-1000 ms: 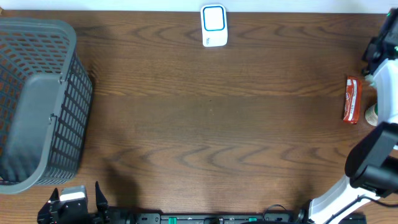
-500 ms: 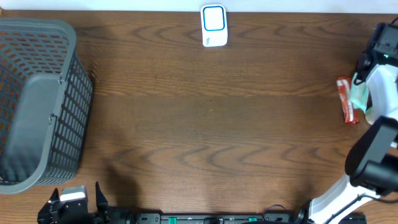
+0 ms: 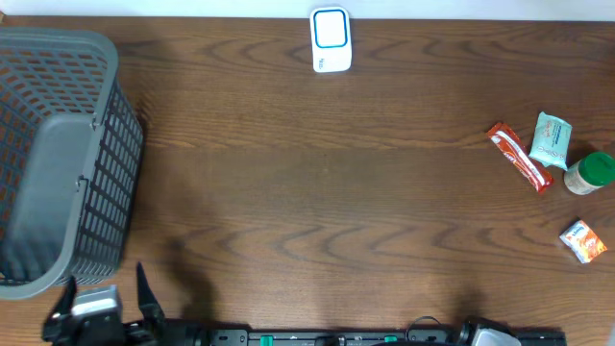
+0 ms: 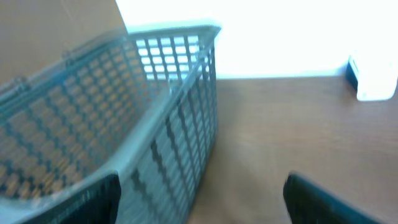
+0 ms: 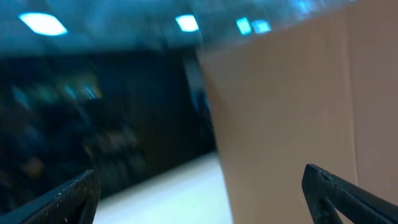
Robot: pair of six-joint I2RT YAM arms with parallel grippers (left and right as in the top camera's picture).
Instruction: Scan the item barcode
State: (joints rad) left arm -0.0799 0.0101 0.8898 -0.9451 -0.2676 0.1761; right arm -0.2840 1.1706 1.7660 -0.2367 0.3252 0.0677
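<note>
The white barcode scanner [image 3: 330, 39] with a blue frame stands at the table's far edge, and its corner [image 4: 373, 78] shows in the left wrist view. Loose items lie at the right: a red bar [image 3: 518, 157], a teal packet [image 3: 550, 139], a green-lidded jar [image 3: 588, 174] and a small orange packet [image 3: 583, 240]. My left gripper [image 3: 104, 290] hangs open and empty at the front left [image 4: 202, 202], facing the basket. My right gripper [image 5: 202, 196] is open and empty in a blurred view of a dark room and a tan surface; it does not show in the overhead view.
A large grey mesh basket [image 3: 67, 154] fills the left side of the table, its wall [image 4: 174, 130] close in front of the left gripper. The right arm's base [image 3: 492, 336] sits at the front edge.
The right arm has left the overhead view and its gripper has opened. The red bar has slid left and turned. The packets and jar under the arm now show.
</note>
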